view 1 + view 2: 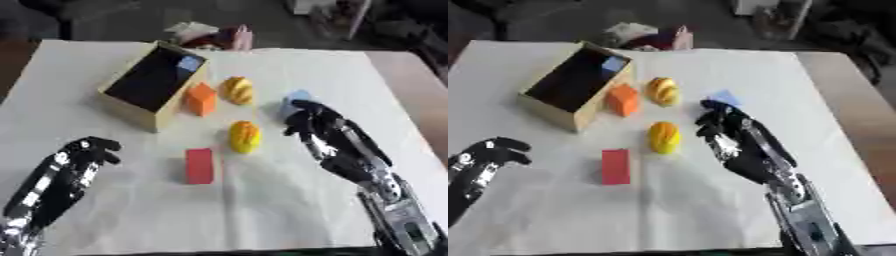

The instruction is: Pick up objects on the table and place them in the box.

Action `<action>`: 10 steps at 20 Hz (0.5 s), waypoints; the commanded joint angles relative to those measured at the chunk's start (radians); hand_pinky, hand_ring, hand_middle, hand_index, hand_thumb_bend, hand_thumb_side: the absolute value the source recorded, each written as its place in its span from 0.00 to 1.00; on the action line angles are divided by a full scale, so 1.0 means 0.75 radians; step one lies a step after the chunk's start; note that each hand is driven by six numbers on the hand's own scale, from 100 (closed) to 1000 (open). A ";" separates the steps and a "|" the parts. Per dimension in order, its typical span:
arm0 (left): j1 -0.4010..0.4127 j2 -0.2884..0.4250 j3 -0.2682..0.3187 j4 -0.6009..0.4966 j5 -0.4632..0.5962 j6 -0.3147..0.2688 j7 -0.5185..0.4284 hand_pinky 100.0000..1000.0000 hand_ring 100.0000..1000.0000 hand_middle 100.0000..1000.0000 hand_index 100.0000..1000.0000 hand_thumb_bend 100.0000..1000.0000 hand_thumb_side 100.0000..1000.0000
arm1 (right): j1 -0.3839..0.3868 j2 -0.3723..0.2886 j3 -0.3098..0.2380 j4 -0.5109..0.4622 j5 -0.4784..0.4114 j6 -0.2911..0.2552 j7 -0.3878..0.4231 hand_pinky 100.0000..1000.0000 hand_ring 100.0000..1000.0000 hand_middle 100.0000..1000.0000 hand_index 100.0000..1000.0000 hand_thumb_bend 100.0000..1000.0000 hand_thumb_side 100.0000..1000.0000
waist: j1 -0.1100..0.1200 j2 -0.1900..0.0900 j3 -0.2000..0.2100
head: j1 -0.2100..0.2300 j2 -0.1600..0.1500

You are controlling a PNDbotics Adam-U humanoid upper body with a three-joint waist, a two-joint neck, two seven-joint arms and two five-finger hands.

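We start with the desk [289,210], covered in a pale cloth with a crease running down its near half, and beyond its far edge a dim room with dark clutter and a pinkish bundle of something. On the far left of the desk stands the box [131,107], open, dark inside, with a light blue block [189,63] already lying in its far corner. Our right hand [308,120] reaches in from the lower right, its fingers curled over a second pale blue block [296,98], which sits just beyond and under the fingertips; we cannot tell whether the fingers touch it. This hand is far nearer to that block than the left. From there the box lies to the left and a little farther away, past two yellow rounded objects [244,136] and an orange block [201,99] beside the box wall. A red block [199,165] lies nearer us, its long axis running front to back. Our left hand [87,152] hangs at the lower left, fingers curled, holding nothing.
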 commanded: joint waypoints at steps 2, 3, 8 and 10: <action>-0.012 0.006 0.004 -0.017 -0.001 -0.001 -0.002 0.81 0.61 0.64 0.72 0.00 0.73 | -0.008 -0.011 -0.008 -0.026 0.049 -0.039 0.094 0.79 0.67 0.69 0.91 0.00 0.39 | 0.004 -0.012 0.001 | 0.000 0.006; -0.012 0.006 0.004 -0.017 -0.001 -0.001 -0.002 0.81 0.61 0.64 0.72 0.00 0.73 | -0.008 -0.010 -0.011 -0.026 0.055 -0.045 0.112 0.79 0.69 0.70 0.92 0.00 0.39 | 0.003 -0.012 0.002 | 0.000 0.006; -0.012 0.006 0.004 -0.016 -0.001 0.000 -0.002 0.81 0.61 0.64 0.72 0.00 0.73 | -0.008 -0.010 -0.018 -0.028 0.071 -0.072 0.178 0.82 0.74 0.74 0.94 0.00 0.41 | 0.001 -0.012 0.003 | -0.001 0.006; -0.011 0.006 0.004 -0.015 -0.002 0.000 -0.002 0.81 0.61 0.64 0.72 0.00 0.73 | -0.008 -0.010 -0.019 -0.031 0.077 -0.086 0.196 0.83 0.76 0.76 0.95 0.00 0.46 | 0.001 -0.012 0.003 | -0.001 0.006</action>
